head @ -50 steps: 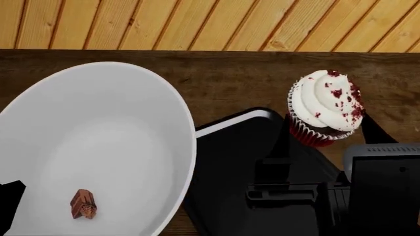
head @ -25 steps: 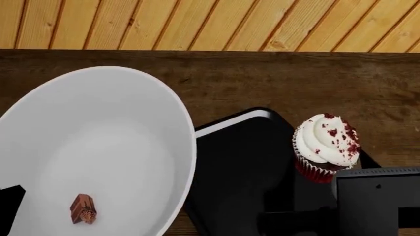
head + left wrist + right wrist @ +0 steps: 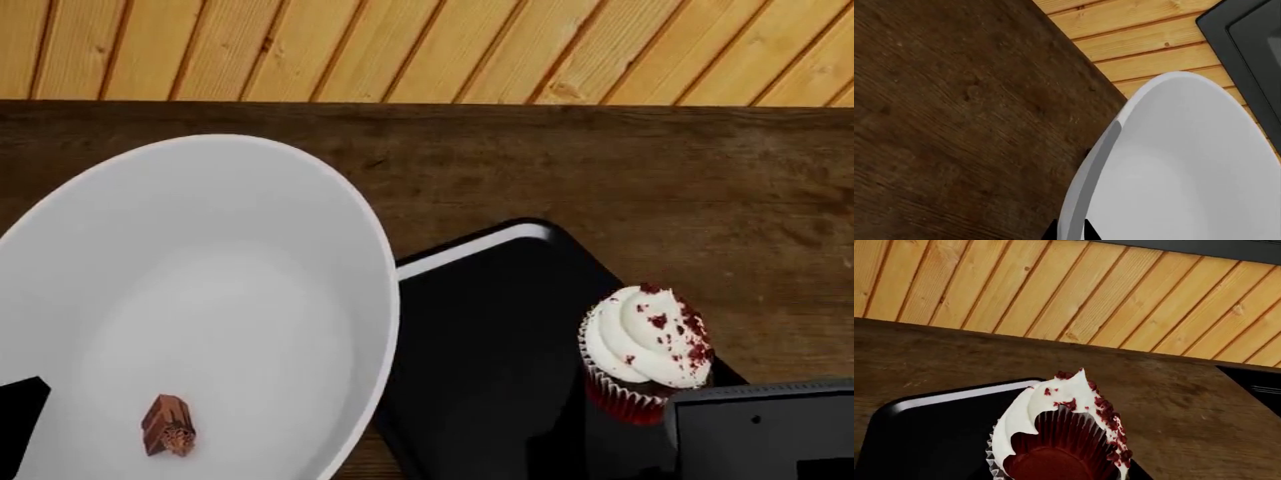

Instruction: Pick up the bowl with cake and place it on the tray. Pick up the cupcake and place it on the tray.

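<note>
The large white bowl (image 3: 200,300) fills the left of the head view, and its rim overlaps the left edge of the black tray (image 3: 487,340). The small brown cake slice (image 3: 170,425) lies inside it. My left gripper (image 3: 1069,232) is shut on the bowl's rim (image 3: 1094,165), one dark fingertip on each side. The cupcake (image 3: 647,350), with white frosting and a red wrapper, is over the tray's right part. My right gripper (image 3: 654,410) holds it. In the right wrist view the cupcake (image 3: 1061,435) is tilted with its base towards the camera, and the fingers are hidden.
The dark wooden table (image 3: 601,170) extends behind the tray, with a light plank wall (image 3: 400,50) beyond its far edge. My right arm's dark housing (image 3: 767,430) sits at the lower right. A dark grey object (image 3: 1247,45) shows at a corner of the left wrist view.
My right gripper has carried the cupcake from beyond the tray's far right corner toward me and down over the tray's right part. The bowl has barely moved.
</note>
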